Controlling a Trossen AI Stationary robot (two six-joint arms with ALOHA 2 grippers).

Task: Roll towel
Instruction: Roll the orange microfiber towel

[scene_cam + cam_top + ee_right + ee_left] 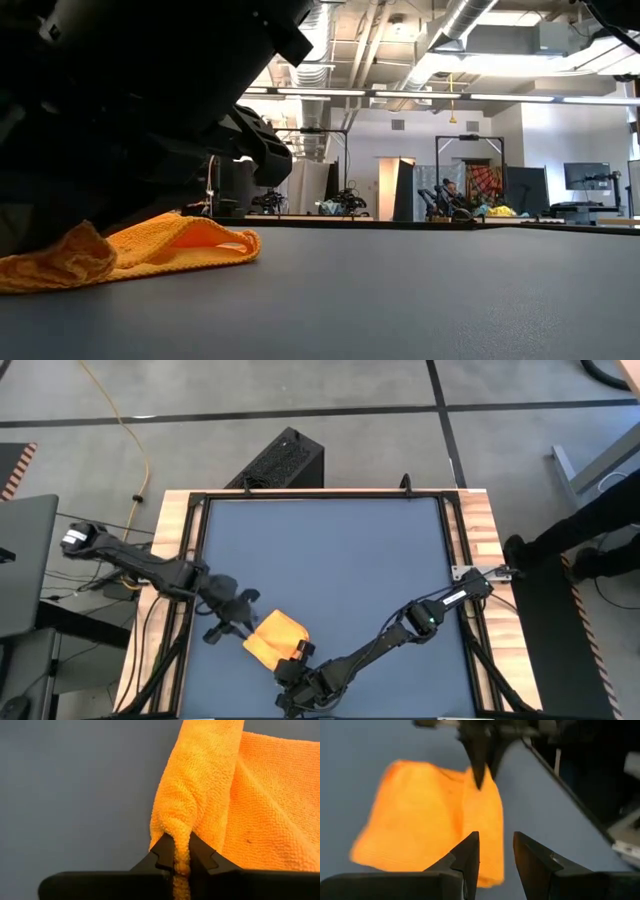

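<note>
Near the dark blue tabletop's (pixel 320 550) front edge lies the small yellow-orange terry towel (pixel 275 637), partly folded; the right gripper (pixel 182 854) pinches its bunched edge, while the left gripper (pixel 496 851) hovers beside it, fingers narrowly parted.

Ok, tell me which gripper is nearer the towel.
Right. The right gripper is shut on a fold of the towel, at its edge nearest the table's front. The left gripper is open, just off the towel's left edge, not touching.
</note>
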